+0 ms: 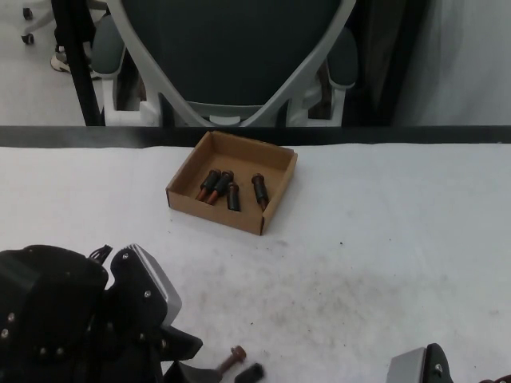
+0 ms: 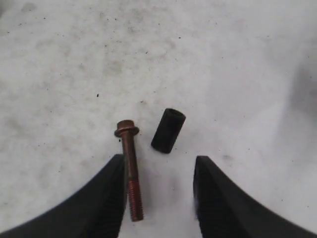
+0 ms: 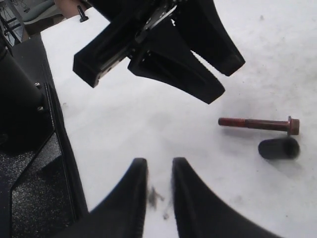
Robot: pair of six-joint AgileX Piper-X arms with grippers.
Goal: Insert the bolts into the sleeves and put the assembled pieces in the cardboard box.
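The left arm (image 1: 80,319) sits low at the near left of the bench (image 1: 383,223). The left gripper (image 2: 158,164) hangs just over the surface with its fingers (image 2: 106,203) spread wide and nothing held between them. One loose bolt (image 2: 130,168) lies flat there. Its threaded end runs along the inner edge of one finger (whether they touch cannot be told), and its flanged head points away from the gripper. A black sleeve (image 2: 168,130) lies on its side just right of the bolt's head, apart from it.

The right gripper (image 3: 159,166) is near the bench at the near right. Its fingers (image 3: 130,203) are drawn close, a narrow gap showing between them, and they hold nothing.

Farther off, about mid-bench, stands the cardboard box (image 1: 214,209), open at the top, with four assembled pieces (image 1: 222,185) lying inside. An office chair (image 1: 231,40) stands beyond the far edge.
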